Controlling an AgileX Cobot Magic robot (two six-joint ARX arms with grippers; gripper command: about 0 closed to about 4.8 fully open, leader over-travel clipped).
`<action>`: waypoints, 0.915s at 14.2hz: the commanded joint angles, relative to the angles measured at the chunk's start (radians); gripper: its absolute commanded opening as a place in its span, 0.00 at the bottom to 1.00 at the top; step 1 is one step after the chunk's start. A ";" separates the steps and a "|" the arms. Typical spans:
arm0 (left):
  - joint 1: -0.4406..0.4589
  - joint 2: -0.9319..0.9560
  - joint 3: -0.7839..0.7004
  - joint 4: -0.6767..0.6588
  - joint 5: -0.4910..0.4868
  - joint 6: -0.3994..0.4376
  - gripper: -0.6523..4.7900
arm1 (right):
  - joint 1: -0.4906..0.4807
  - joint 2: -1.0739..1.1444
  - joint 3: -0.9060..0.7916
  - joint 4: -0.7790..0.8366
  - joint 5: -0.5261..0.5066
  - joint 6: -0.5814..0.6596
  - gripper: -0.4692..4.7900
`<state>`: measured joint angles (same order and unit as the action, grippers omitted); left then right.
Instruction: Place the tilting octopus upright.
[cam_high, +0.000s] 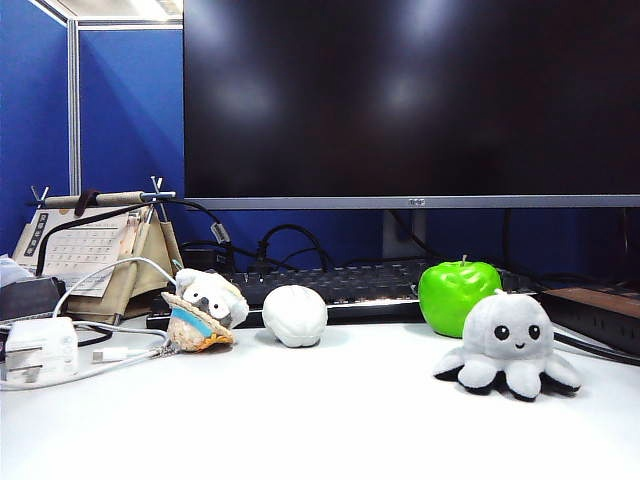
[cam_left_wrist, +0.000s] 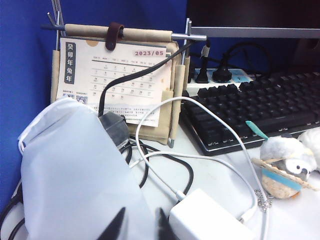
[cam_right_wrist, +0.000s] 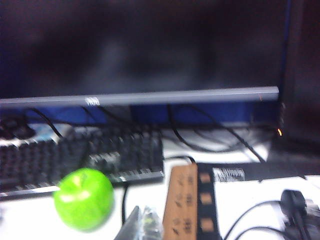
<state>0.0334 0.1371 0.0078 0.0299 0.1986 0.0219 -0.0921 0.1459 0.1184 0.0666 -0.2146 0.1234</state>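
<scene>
Monitor (cam_high: 410, 100) fills the back of the desk, screen dark. Keyboard (cam_high: 330, 285) lies under it. Desk calendar (cam_high: 85, 245) stands at the far left, cables (cam_high: 110, 350) and a white charger (cam_high: 40, 350) in front of it. A wooden power strip (cam_right_wrist: 187, 202) runs along the right edge.

Green apple (cam_high: 457, 295) sits right of centre. Octopus (cam_high: 508, 345) rests just in front and to the right of it, on the white table (cam_high: 320, 420), close to touching the apple or just apart; cannot tell which. Smaller items to the left: a white ball (cam_high: 294, 315) and a straw-hatted plush (cam_high: 205, 310), well apart from the octopus.

Octopus reads as upright now: dome up, tentacles spread flat, face toward the exterior camera. Long axis roughly vertical, no clear tilt. Task looks done, by my reading.

Neither arm shows in the exterior view. Right gripper (cam_right_wrist: 142, 225) appears only as blurred tips in its wrist view, drawn together, nothing between them. It is the nearer one: the apple lies just ahead of it, so the octopus should be close by, though out of that view. Left gripper (cam_left_wrist: 137, 225) sits over the cable clutter by the calendar, fingers spread, empty, far across the desk from the octopus.
</scene>
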 joint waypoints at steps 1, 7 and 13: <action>0.000 0.000 0.000 0.009 0.005 -0.004 0.27 | 0.000 -0.034 -0.024 0.029 0.015 -0.002 0.08; 0.000 0.000 0.000 0.009 0.004 -0.003 0.27 | 0.000 -0.089 -0.108 0.110 0.016 -0.031 0.08; 0.000 0.000 0.000 0.009 0.005 -0.003 0.27 | 0.000 -0.103 -0.108 0.109 0.032 -0.074 0.08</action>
<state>0.0334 0.1368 0.0074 0.0288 0.1989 0.0216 -0.0925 0.0452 0.0101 0.1596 -0.1795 0.0517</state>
